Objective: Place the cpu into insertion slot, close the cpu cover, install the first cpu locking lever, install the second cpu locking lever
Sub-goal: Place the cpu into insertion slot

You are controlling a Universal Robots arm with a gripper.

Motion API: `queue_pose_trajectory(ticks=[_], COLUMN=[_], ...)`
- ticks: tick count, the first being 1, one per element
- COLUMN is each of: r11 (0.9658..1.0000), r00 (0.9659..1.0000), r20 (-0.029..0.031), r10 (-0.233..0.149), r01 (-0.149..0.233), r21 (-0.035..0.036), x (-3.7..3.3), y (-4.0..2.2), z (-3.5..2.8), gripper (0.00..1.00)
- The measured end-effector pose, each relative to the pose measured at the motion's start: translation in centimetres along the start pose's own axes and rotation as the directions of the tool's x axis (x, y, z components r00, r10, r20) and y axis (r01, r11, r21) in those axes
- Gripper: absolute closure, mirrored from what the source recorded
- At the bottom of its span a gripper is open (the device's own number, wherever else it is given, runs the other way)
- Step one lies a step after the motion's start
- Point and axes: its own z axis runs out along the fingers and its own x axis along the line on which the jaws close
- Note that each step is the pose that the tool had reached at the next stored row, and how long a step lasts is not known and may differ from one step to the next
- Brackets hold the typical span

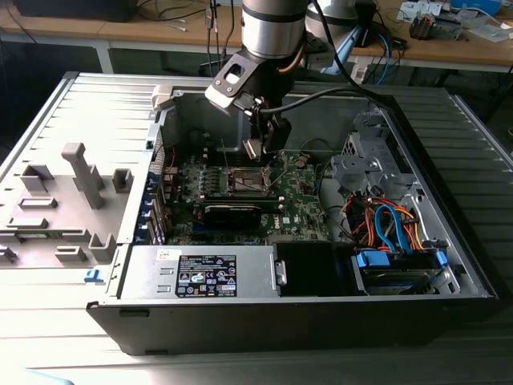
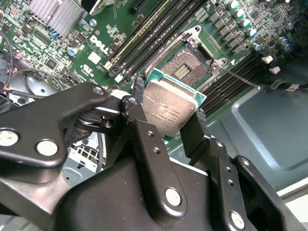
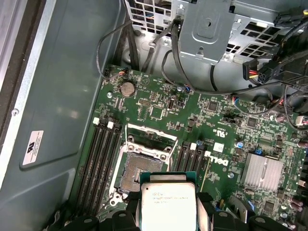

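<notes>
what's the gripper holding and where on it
The gripper holds the cpu, pinched by two opposite edges between its fingers.

I see a silvery-grey chip edged in green, a black gripper, a green board, a dark socket rimmed silver, orange and blue cables.

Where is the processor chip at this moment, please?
In both wrist views the chip is clamped in the gripper, held above the green board close to the open socket and not yet in it.
</notes>
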Motion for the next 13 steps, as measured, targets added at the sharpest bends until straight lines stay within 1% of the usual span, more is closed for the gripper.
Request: queue_pose_trajectory(ticks=[13], r11=[1.0000], r00=[1.0000], r20=[0.0001], r10=[0.010], r01=[-0.010], r21=[-0.0002], x=[0.00], y=[0.00], z=[0.02], gripper=[0.45])
